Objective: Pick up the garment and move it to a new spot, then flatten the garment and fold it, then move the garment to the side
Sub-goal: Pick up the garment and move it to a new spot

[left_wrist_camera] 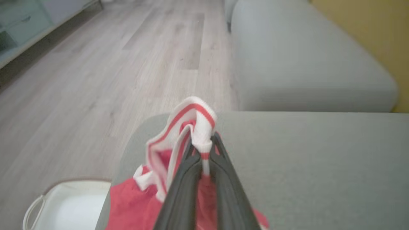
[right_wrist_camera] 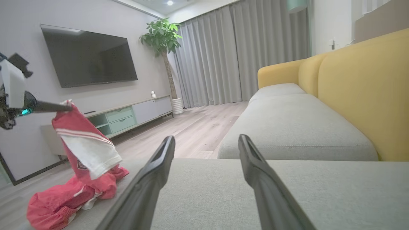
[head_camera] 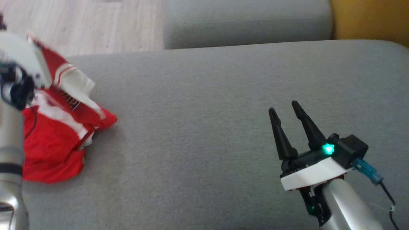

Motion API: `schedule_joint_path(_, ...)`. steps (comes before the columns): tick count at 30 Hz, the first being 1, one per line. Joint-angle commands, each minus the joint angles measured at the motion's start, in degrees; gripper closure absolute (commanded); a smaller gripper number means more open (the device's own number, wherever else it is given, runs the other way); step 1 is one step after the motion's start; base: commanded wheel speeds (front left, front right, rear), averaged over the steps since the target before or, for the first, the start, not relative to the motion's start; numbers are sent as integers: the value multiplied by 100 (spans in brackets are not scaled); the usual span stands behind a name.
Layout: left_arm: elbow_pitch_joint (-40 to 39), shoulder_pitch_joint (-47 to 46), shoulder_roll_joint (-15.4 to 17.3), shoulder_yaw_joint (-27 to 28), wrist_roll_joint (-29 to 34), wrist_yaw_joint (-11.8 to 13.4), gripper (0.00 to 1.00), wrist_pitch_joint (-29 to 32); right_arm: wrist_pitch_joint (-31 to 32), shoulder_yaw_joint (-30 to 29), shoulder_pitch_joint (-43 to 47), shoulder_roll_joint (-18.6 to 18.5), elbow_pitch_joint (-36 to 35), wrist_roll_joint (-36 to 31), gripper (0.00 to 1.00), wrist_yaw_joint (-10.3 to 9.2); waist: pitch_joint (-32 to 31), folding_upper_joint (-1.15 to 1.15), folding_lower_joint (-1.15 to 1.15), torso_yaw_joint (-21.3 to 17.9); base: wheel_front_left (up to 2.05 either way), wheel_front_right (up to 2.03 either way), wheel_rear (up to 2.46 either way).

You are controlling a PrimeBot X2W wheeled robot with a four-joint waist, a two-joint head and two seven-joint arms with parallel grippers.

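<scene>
The garment (head_camera: 54, 140) is red with white, red-striped trim and lies crumpled at the left end of the grey sofa seat (head_camera: 204, 127). One part is pulled up off the heap. In the left wrist view my left gripper (left_wrist_camera: 204, 145) is shut on the striped hem of the garment (left_wrist_camera: 195, 118). The right wrist view shows the garment (right_wrist_camera: 83, 150) hanging from the left gripper (right_wrist_camera: 65, 107), its lower part still resting on the seat. My right gripper (head_camera: 283, 107) hovers open over the seat's right half with nothing between its fingers (right_wrist_camera: 159, 163).
A white basket (left_wrist_camera: 64, 204) stands on the wooden floor (left_wrist_camera: 96, 80) beside the seat's left edge. A second grey seat cushion (head_camera: 246, 22) lies beyond, and a yellow backrest (right_wrist_camera: 361, 89) runs along the right. A TV cabinet (right_wrist_camera: 134, 115) stands across the room.
</scene>
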Motion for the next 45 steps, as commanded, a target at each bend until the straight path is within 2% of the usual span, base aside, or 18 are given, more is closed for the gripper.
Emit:
schedule_joint_path(1,-430,-457,190,-38,-5,-37,100,45,-61,67,-153,57,-176,25,0,-4,-105,0,0,-203,0,0,0)
schedule_joint_path(5,-913,-612,8,-273,-200,-77,100,227,-61,30,-150,87,-192,19,0,-4,-134,0,0,-416,0,0,0)
schedule_joint_path(13,-2435,-1092,-435,-802,-782,-92,100,466,-61,-47,-163,117,-215,6,0,-4,-106,0,0,-951,0,0,0)
schedule_joint_path(21,-3050,-1131,-859,-938,-1102,-57,100,764,-61,-43,-195,117,-233,18,0,-4,-18,0,0,-1231,0,0,0)
schedule_joint_path(25,-3135,-533,-992,-1119,-1202,-61,100,702,-61,-11,-173,124,-220,29,0,-4,57,0,0,-1284,0,0,0)
schedule_joint_path(29,-2994,273,-1138,-1217,-1411,-72,100,266,-61,86,-216,94,-186,73,0,-4,123,0,0,-1336,0,0,0)
schedule_joint_path(36,-1895,1534,-1055,-1530,-1615,-91,100,-916,-61,265,-291,49,-130,141,0,-4,238,0,0,-1348,0,0,0)
schedule_joint_path(37,-1580,1687,-1001,-1732,-1761,-92,0,-1219,-61,302,-299,18,-105,160,0,-4,251,0,0,-1299,0,0,0)
schedule_joint_path(41,-1410,1676,-787,-1926,-2249,-93,0,-1915,-61,292,-299,-65,-76,182,0,-4,251,0,0,-1142,0,0,0)
schedule_joint_path(45,-1695,1574,-430,-2062,-2380,-93,0,-2556,-61,239,-261,-124,-66,185,0,-4,183,0,0,-984,0,0,0)
